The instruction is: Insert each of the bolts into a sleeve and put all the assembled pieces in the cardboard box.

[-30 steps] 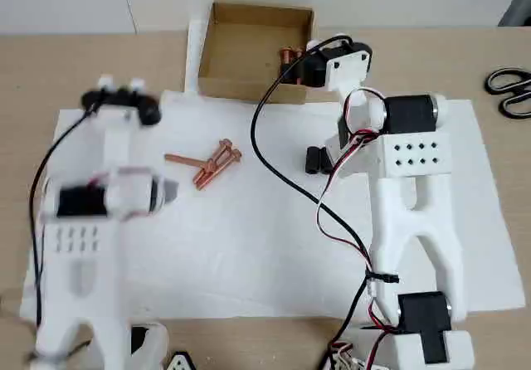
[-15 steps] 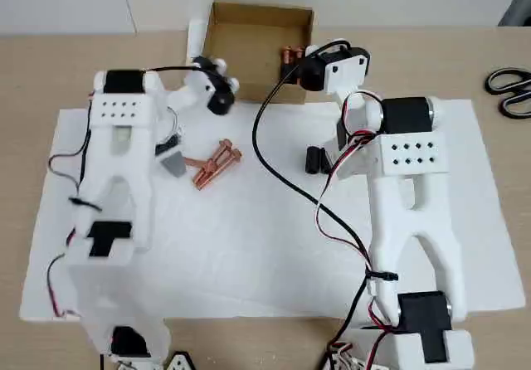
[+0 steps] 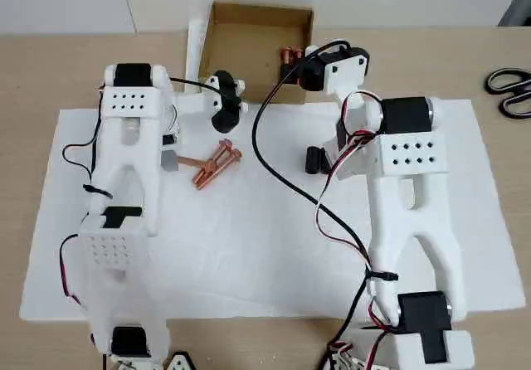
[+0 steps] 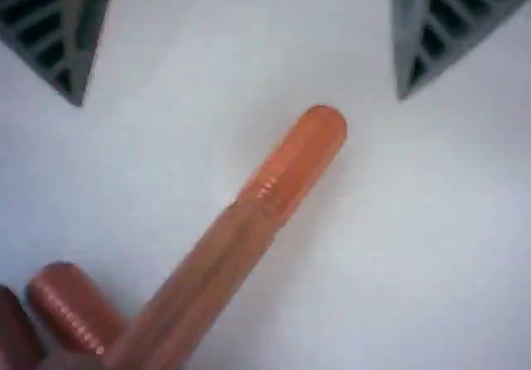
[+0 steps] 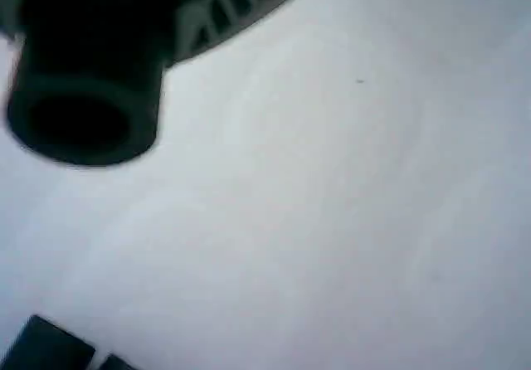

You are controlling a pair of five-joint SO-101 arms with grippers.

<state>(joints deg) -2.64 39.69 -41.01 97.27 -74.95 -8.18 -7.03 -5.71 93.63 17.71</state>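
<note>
- Judging by how things lie, the task looks to be partway through. A small cluster of copper bolts [image 3: 214, 163] lies loose on the white sheet [image 3: 249, 254], and none of them sits in a sleeve.
- The left gripper [image 4: 241, 98] hangs low over one end of that cluster. Its two grey fingers [image 4: 58, 30] are wide apart, one on each side of the tip of a single bolt [image 4: 286, 167], and they touch nothing.
- A black sleeve [image 5: 83, 96] sits close against the right gripper [image 3: 332, 156], with its open bore turned toward the wrist camera. Whether it is gripped or only lies beside the gripper cannot be told.
- In the high view a pair of dark sleeves [image 3: 314, 160] shows just beside the right arm, well apart from the bolts.
- The cardboard box [image 3: 249, 55] stands at the far edge of the sheet on the tabletop [image 3: 41, 71]. A few copper pieces [image 3: 288, 55] show at its right wall. They lie inside it and carry sleeves.
- What remains, as I judge it, is the work on the loose bolts: grasp a bolt, bring it to a sleeve, push it in, and drop the pair in the box. Then the same again for each loose bolt.
- A pair of scissors [image 3: 510, 88] lies off the sheet at the far right of the tabletop.
</note>
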